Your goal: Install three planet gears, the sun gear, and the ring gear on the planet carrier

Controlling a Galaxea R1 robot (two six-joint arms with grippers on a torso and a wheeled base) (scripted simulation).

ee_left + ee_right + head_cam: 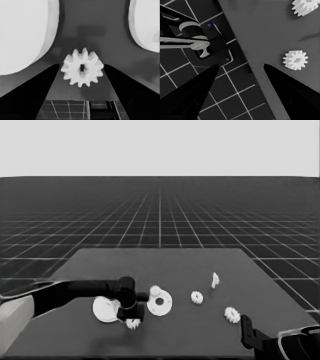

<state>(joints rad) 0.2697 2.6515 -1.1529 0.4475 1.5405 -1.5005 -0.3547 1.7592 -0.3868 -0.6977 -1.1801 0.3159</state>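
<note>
Small white toothed gear [82, 67] sits between the left gripper's [81, 75] parted jaws; I'd close squarely across its teeth before lifting.

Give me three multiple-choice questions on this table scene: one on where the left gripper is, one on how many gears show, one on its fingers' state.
1. The left gripper is:
A) over a gear by the gap between the larger round part and the smaller round part
B) at the thin piece
C) off the table

2. Gears in the head view:
A) two
B) three
C) four

3. The left gripper's fingers are:
A) shut on nothing
B) open astride the gear
C) gripping a round part

Answers:
1 A: white rounds flank the gear.
2 C: three more lie rightward.
3 B: one finger each side.
</note>
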